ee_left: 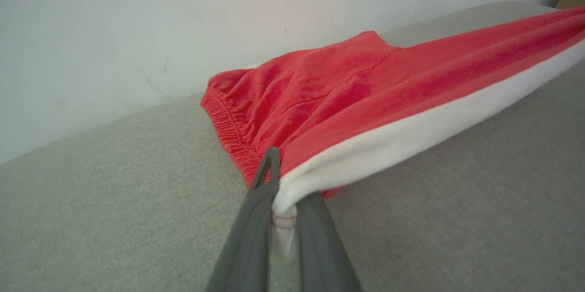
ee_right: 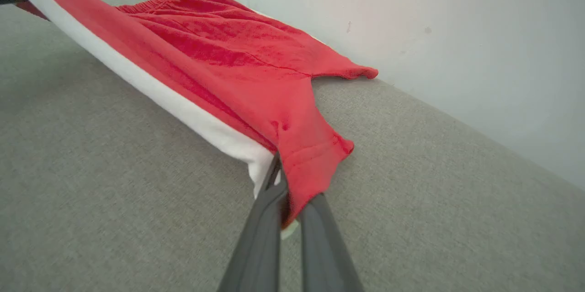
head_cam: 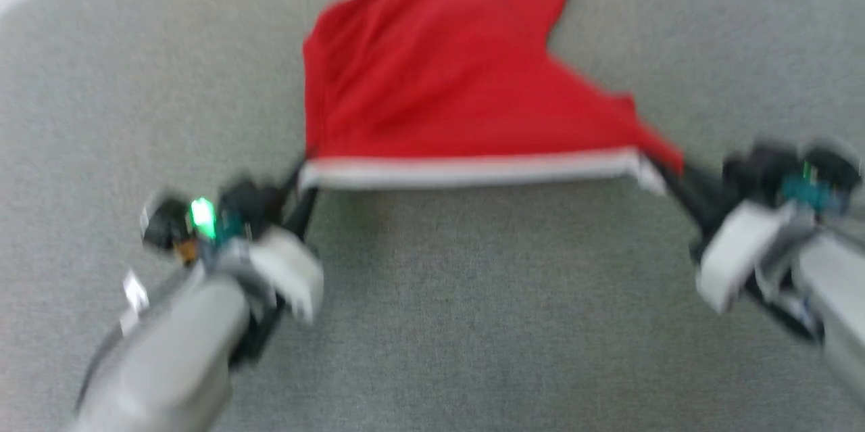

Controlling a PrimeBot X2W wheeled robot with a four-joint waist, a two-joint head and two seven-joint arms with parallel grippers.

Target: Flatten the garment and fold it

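I am in the flattening step. The small red soft-fabric shorts point(head_cam: 439, 80) with a white side stripe point(head_cam: 473, 172) lie toward the far edge of the grey woven cloth-covered surface point(head_cam: 432, 324), close to the pale wall point(ee_left: 137, 31). Their far half rests on the surface. The near, white-striped side is lifted a little and pulled into a straight line between my two hands.

My left gripper point(ee_left: 283, 191) is pinched tight on the waistband end of that stripe, with the gathered elastic waistband point(ee_left: 226, 127) just beside my fingers. My right gripper point(ee_right: 288, 191) is clamped just as tight on the other end, where the white stripe meets the red leg hem point(ee_right: 315, 155). The head view is blurred, but both pinches look firm in the wrist views.

As I judge it, the next move is to keep the stripe taut and draw it toward the near edge, so the creases in the middle pull out. Then I should lower both corners together onto the surface before letting go. If one hand drops first, the cloth would likely bunch again. The far leg looks loose and may need smoothing before any fold.

No container is involved here; the shorts rest directly on the surface.
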